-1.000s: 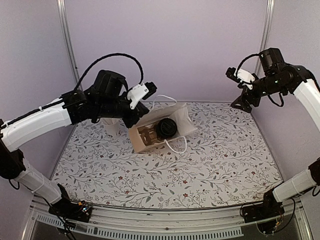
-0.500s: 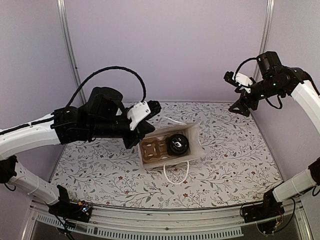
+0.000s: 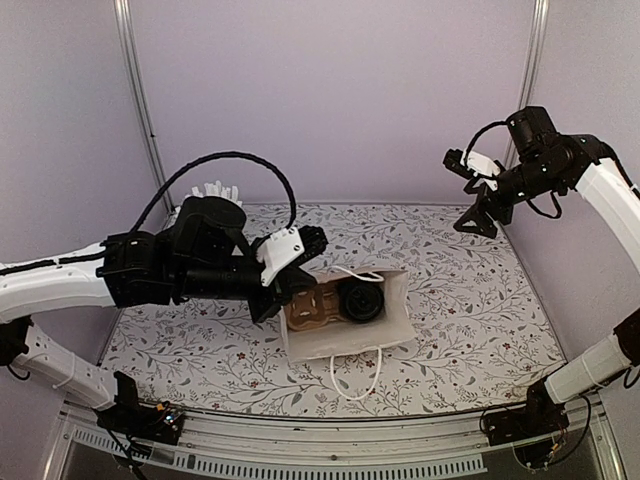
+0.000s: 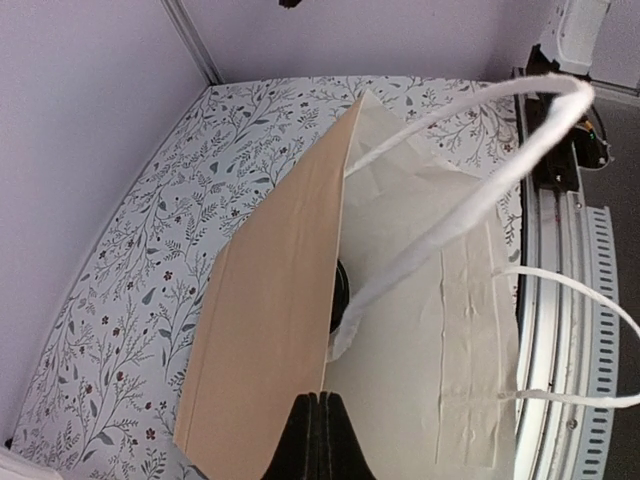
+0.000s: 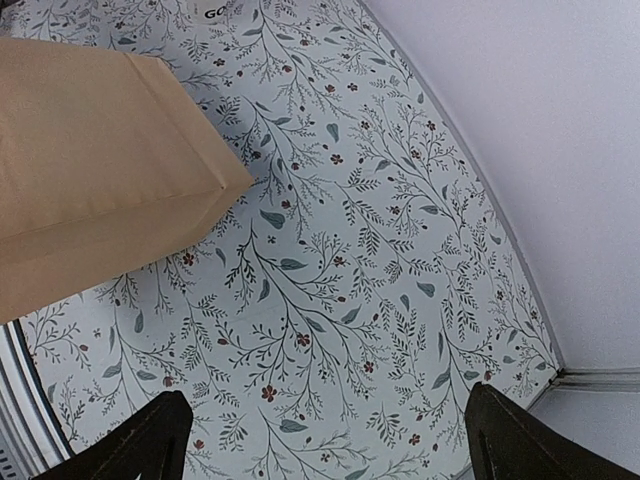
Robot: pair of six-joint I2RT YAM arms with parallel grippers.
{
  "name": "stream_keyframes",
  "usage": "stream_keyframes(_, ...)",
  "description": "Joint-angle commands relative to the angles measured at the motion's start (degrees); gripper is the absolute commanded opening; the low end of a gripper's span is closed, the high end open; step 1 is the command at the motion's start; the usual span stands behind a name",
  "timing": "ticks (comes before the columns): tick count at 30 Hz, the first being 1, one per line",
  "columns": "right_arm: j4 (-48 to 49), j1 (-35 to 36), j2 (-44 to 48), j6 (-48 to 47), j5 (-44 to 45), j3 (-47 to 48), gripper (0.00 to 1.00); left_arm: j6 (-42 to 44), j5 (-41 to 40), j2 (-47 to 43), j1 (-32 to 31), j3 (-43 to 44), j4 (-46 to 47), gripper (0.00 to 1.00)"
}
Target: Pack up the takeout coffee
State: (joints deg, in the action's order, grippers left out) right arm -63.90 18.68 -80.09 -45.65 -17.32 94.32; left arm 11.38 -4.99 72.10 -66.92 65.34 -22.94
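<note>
The takeout coffee (image 3: 362,300), a black cup with a black lid, sits inside an open white paper bag (image 3: 350,345) beside a brown pulp carrier (image 3: 308,308). My left gripper (image 3: 281,301) is shut on the bag's left rim. In the left wrist view the gripper (image 4: 318,402) pinches the edge between the tan outer wall (image 4: 270,310) and the white inside, and only a black sliver of the cup (image 4: 341,295) shows. My right gripper (image 3: 472,222) hangs open and empty, high at the back right. In its wrist view the right gripper (image 5: 325,440) is spread wide over the table.
A white cup of white sticks (image 3: 215,191) stands at the back left behind my left arm. One of the bag's white handles (image 3: 355,375) trails toward the near edge. The bag's tan side (image 5: 90,170) fills the upper left of the right wrist view. Lilac walls enclose the floral table (image 3: 470,320).
My left gripper has drawn the bag toward the near side and to the right, and the bag has turned with its mouth more upward. My right gripper has shifted slightly left and stays open.
</note>
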Motion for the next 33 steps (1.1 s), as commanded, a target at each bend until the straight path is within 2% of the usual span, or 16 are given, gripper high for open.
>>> stream_keyframes(1, -1.41, -0.33, 0.31, -0.73, -1.09, 0.16, 0.99, -3.94, -0.76, -1.96, -2.92, -1.9, 1.91, 0.0)
stream_keyframes(12, -2.17, -0.31, -2.22, -0.85, -2.1, 2.76, 0.99, -4.3, -4.69, -3.58, -4.62, -5.31, 5.65, 0.0)
stream_keyframes(16, -2.37, -0.39, -2.69, -0.93, -2.28, 3.31, 0.99, -2.45, -7.5, -0.43, -1.41, -2.16, 5.48, 0.0)
stream_keyframes(22, -2.55, -0.4, -2.29, -1.04, -2.36, 3.03, 0.99, -0.31, -8.01, 6.47, 6.87, 4.04, 4.98, 0.0)
stream_keyframes(28, -2.55, -0.32, -0.93, -1.19, -1.77, 1.39, 0.99, 0.31, -8.57, 10.8, 13.45, 6.52, 8.06, 0.37)
stream_keyframes(33, -2.98, -0.34, -0.2, -1.52, -2.56, 0.39, 0.99, -1.08, -10.11, 11.41, 17.57, 6.6, 11.1, 0.55)
